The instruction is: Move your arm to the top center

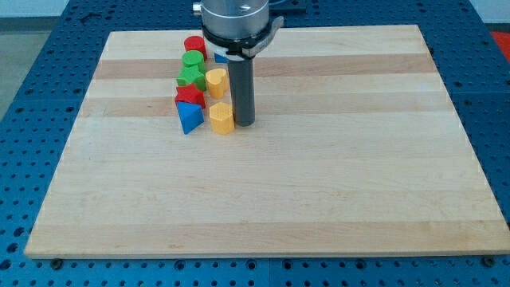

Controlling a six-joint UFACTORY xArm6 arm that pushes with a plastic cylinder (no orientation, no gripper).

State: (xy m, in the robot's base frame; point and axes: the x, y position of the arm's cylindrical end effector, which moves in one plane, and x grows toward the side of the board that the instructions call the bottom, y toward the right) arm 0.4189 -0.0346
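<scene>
My tip [244,123] rests on the wooden board [319,175], left of centre in the upper half. It is right beside a yellow block [222,118], touching or nearly touching its right side. A blue triangular block [190,118] lies to the left of that. Above them sit a red block [190,96], a second yellow block [216,80], a green star-shaped block [190,76], a green cylinder [194,59] and a red cylinder [195,45]. A blue block [218,57] is mostly hidden behind the rod.
The arm's grey housing [237,20] hangs over the board's top edge. The board lies on a blue perforated table [48,88].
</scene>
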